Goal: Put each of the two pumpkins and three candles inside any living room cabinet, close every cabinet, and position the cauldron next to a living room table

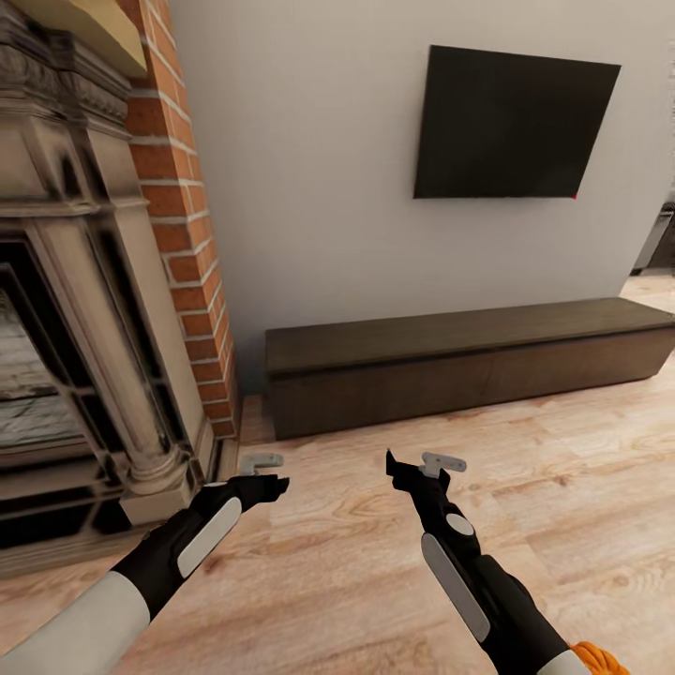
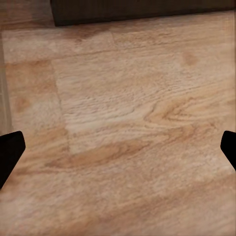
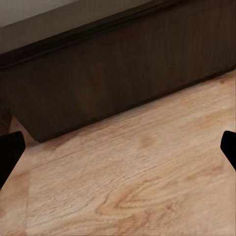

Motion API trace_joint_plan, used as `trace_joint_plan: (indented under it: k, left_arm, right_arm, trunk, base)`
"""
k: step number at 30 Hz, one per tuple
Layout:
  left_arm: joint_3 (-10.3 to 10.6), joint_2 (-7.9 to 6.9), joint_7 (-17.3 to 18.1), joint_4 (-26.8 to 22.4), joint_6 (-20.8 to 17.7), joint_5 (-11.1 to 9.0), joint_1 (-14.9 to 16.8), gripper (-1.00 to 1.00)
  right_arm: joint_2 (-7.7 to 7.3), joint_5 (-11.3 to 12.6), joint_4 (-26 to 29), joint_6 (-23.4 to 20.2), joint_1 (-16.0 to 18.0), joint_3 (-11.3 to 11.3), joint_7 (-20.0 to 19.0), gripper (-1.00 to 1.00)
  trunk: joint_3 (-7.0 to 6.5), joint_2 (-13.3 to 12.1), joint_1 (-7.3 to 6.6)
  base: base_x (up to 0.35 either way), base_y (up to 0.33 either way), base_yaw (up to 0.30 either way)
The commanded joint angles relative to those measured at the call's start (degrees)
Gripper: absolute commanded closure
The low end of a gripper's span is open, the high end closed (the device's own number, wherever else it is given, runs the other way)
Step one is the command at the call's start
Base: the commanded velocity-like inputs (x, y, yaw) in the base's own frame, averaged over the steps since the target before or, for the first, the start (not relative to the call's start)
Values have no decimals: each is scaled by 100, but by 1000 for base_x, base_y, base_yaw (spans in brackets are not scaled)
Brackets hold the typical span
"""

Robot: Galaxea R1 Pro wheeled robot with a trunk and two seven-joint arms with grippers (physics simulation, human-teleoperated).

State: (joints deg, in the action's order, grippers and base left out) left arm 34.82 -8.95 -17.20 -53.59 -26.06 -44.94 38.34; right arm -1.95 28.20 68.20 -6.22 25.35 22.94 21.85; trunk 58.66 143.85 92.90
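The long, low dark-brown cabinet (image 1: 469,361) stands against the white wall ahead, all its flat fronts shut. It also appears in the right wrist view (image 3: 123,83) and as a dark strip in the left wrist view (image 2: 142,10). My left gripper (image 1: 270,487) hovers open over the wood floor, holding nothing (image 2: 118,152). My right gripper (image 1: 405,466) is open and empty too, pointing at the cabinet's front (image 3: 118,152). A sliver of an orange pumpkin (image 1: 597,656) peeks out beside my right forearm at the picture's lower edge. The candles, cauldron and table are out of view.
A stone fireplace (image 1: 84,356) with a red brick column (image 1: 187,234) fills the left side, close to my left arm. A dark TV (image 1: 511,127) hangs on the wall above the cabinet. Light wood floor (image 1: 375,562) stretches between me and the cabinet.
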Motion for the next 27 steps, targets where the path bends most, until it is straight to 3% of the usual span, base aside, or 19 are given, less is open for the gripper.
trace_joint_plan:
  k: [1,9,15,23,27]
  left_arm:
    - [25,-8,-73,-22,-26,-62,6,-100]
    - [25,-2,-158,-59,-197,-67,7,-100]
    - [25,-6,-165,-96,-246,-73,7,-100]
    - [24,-13,-164,-310,-384,-76,1,-100]
    - [15,-13,-163,-384,-486,-78,0,-100]
  right_arm:
    - [-7,28,10,-21,5,19,47,-100]
    - [-10,31,9,-19,7,6,47,-100]
    - [-7,30,7,-23,5,-192,18,-100]
    - [-2,36,-7,-26,5,-239,13,-100]
    - [1,37,-14,-27,8,-250,12,-100]
  trunk:
    - [-17,1,-3]
    - [-214,-10,-24]
    - [-369,-18,-39]
    - [-578,-29,-60]
    - [-595,-29,-60]
  base:
    - [0,0,-7]
    - [0,0,-161]
    - [0,0,-256]
    - [0,0,-267]
    - [0,0,-269]
